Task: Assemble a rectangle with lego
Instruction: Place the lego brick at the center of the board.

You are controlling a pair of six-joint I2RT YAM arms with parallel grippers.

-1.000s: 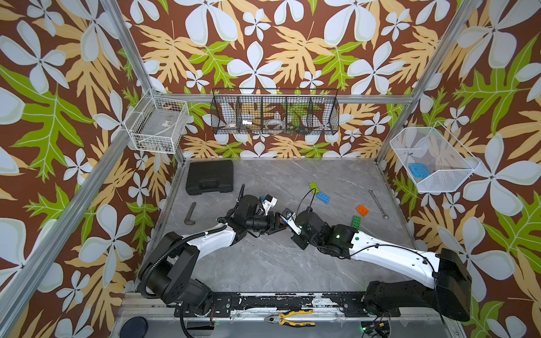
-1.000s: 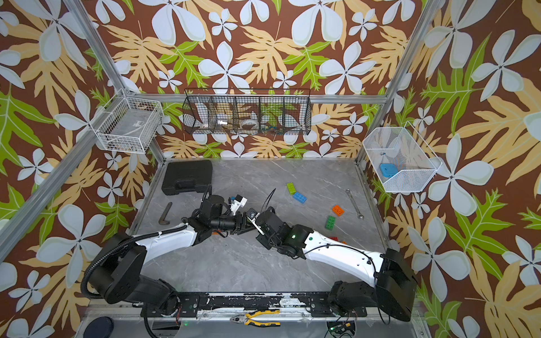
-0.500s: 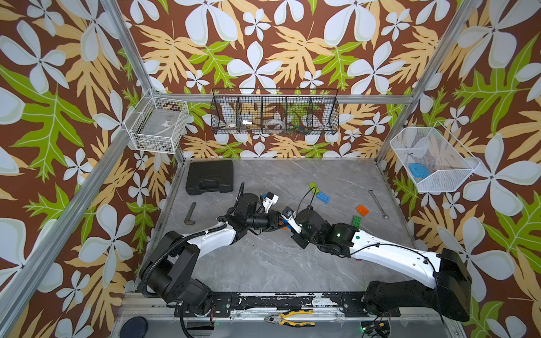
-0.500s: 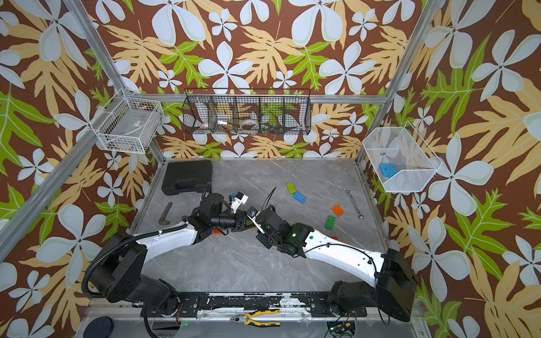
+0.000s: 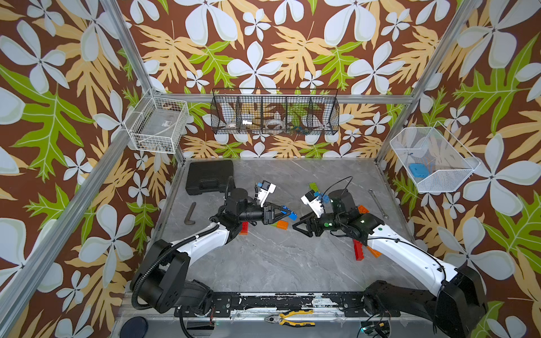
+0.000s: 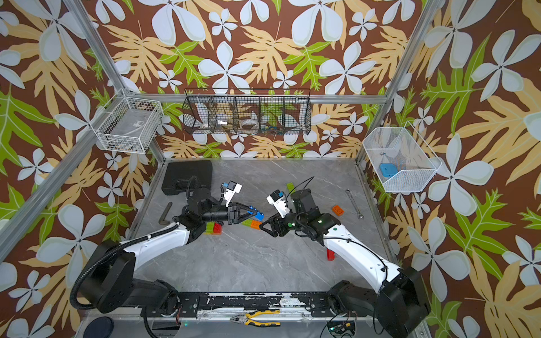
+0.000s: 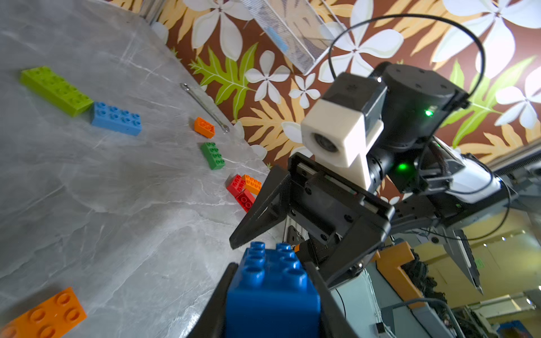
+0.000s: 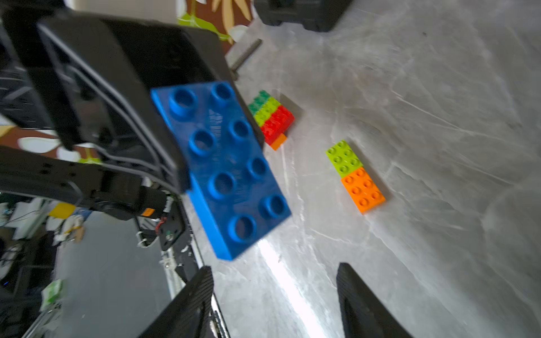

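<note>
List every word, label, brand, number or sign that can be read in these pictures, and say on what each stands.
No text can be read in any view.
White paper label inside the white wire basket: print too small to read.
Small orange sticker, right wrist view: blurred, unreadable.
Studs of the blue plastic brick: no readable mark.

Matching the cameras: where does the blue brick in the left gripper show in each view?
Top view: blue brick, near the middle.
Top view: blue brick, near the middle too.
Left wrist: blue brick, close-up in the grip.
Right wrist: blue brick, studs facing the camera.
Landmark: left gripper clamping it.
</note>
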